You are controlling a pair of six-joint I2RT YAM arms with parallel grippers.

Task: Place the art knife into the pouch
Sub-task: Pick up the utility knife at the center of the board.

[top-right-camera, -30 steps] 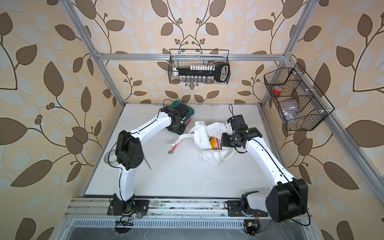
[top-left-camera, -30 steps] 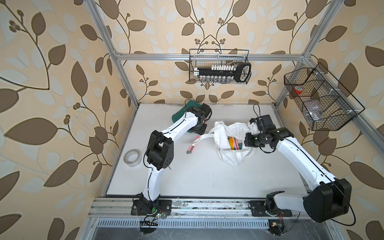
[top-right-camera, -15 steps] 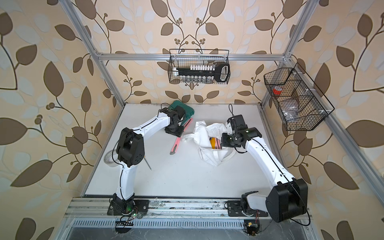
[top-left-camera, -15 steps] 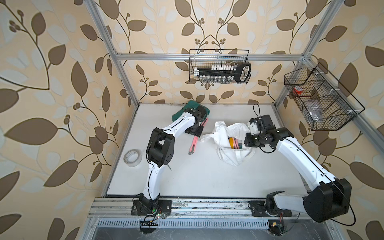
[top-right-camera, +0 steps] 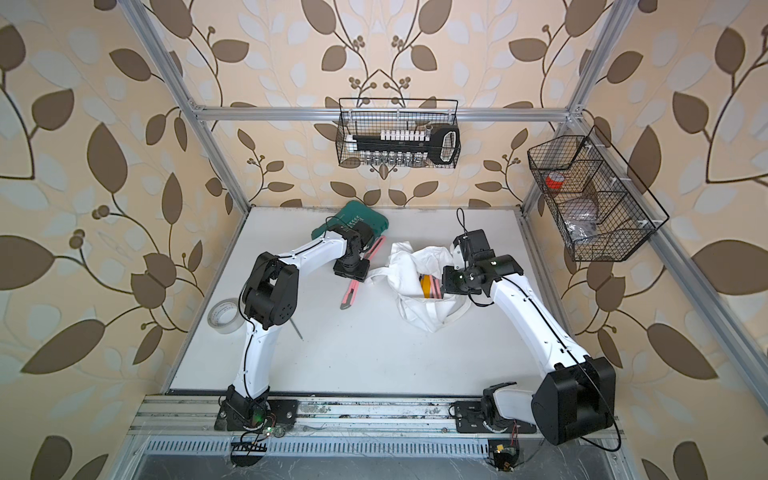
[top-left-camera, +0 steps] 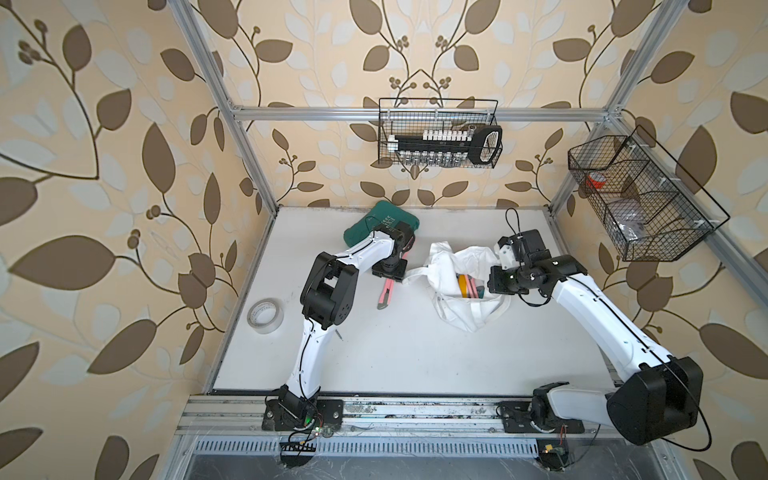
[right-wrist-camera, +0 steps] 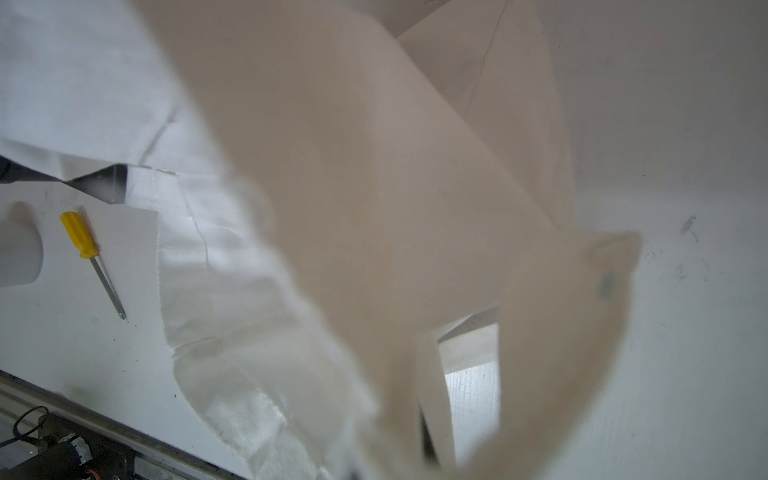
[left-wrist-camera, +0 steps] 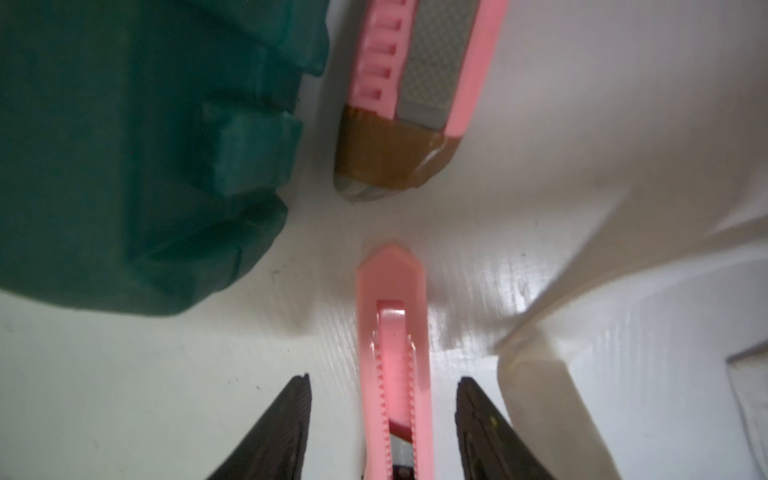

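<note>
- One art knife (left-wrist-camera: 390,291) lies flat, left of pouch (top-left-camera: 446,266).
- Left gripper (left-wrist-camera: 384,378) half open astride it, holding nothing.
- Right gripper (top-left-camera: 491,286) clamps pouch rim.
- I'd judge knife light, stiff, slick: pinch mid-handle.

The walls are covered in beige wallpaper (top-left-camera: 104,187) printed with brown leaves. A white bench (top-left-camera: 415,353) is enclosed by an aluminium frame (top-left-camera: 316,111). A black wire basket (top-left-camera: 385,124) is hung on the back wall, a compartmented wire basket (top-left-camera: 665,245) on the side wall.
</note>
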